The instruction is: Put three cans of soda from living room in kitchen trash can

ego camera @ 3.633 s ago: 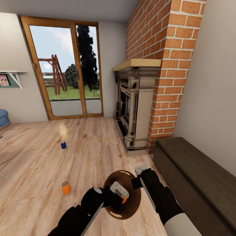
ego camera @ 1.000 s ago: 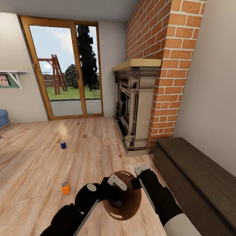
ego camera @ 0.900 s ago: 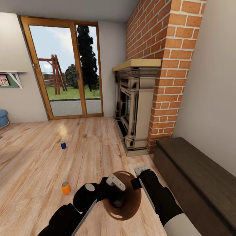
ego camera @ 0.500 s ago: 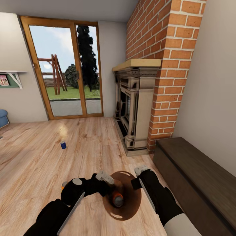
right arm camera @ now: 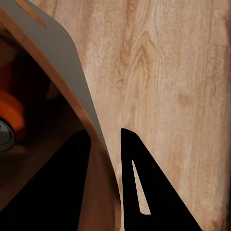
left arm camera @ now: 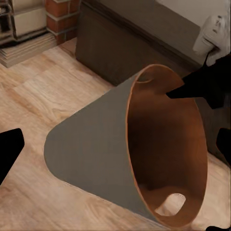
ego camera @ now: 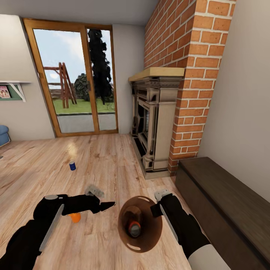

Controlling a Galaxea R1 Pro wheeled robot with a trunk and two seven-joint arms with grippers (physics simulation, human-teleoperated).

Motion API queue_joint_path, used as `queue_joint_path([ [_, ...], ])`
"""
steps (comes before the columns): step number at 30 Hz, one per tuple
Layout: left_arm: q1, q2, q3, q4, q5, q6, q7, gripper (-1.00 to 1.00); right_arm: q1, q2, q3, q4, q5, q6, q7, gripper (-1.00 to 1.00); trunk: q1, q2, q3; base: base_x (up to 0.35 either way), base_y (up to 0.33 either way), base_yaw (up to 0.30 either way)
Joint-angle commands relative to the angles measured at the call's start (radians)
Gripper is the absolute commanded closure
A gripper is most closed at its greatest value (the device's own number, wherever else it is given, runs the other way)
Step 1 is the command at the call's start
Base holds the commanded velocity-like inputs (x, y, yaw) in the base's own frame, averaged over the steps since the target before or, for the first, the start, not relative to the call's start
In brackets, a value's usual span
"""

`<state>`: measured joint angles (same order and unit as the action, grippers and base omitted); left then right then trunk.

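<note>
The grey tash can [ego camera: 139,224], brown inside, is tilted above the wood floor, and my right gripper [ego camera: 156,205] is shut on its rim. In the right wrist view the rim [right arm camera: 72,91] runs between the two black fingers. One orange can of soda [ego camera: 134,227] lies inside it, also seen in the right wrist view [right arm camera: 10,118]. My left gripper [ego camera: 102,198] hangs open and empty to the left of the bin. A second orange can [ego camera: 75,218] stands on the floor, partly hidden under the left arm. The dark blue can [ego camera: 72,165] stands farther off.
A carved fireplace [ego camera: 152,123] and a red brick chimney [ego camera: 187,75] stand ahead on the right. A dark low bench [ego camera: 221,202] runs along the right wall. Wood-framed glass doors [ego camera: 73,78] are at the back, and a blue sofa edge [ego camera: 3,135] is at the left.
My left gripper opened over the bin, the orange can dropped inside, and the left arm swung away to the left. The right gripper and bin stayed put.
</note>
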<state>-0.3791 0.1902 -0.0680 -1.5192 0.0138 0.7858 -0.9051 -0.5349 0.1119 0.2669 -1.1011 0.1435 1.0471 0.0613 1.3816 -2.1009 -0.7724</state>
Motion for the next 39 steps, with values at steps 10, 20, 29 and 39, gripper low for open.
queue_joint_path([
  [10, 0.004, 0.031, 0.247, 0.021, -0.01, -0.054, -0.17, -1.0, 0.001, -0.003, -0.004, 0.0, -0.015, 0.0, 0.002, 1.0, 0.0, 0.0, 0.0, 0.0, 0.0, 0.0],
  [20, 0.004, 0.031, 0.279, 0.205, -0.016, -0.236, -0.112, -1.0, 0.004, -0.01, -0.02, -0.003, -0.02, 0.0, 0.007, 1.0, 0.0, 0.0, 0.0, 0.0, 0.0, 0.0],
  [29, 0.003, 0.025, 0.278, 0.44, -0.015, -0.479, 0.009, -1.0, 0.006, -0.036, -0.097, -0.033, -0.023, 0.0, 0.017, 1.0, 0.0, 0.0, 0.0, 0.0, 0.0, 0.0],
  [39, 0.003, 0.021, 0.275, 0.594, -0.015, -0.688, 0.204, -1.0, 0.04, -0.127, -0.116, -0.141, -0.024, -0.117, 0.084, 1.0, 0.0, 0.0, 0.0, 0.0, 0.0, 0.0],
])
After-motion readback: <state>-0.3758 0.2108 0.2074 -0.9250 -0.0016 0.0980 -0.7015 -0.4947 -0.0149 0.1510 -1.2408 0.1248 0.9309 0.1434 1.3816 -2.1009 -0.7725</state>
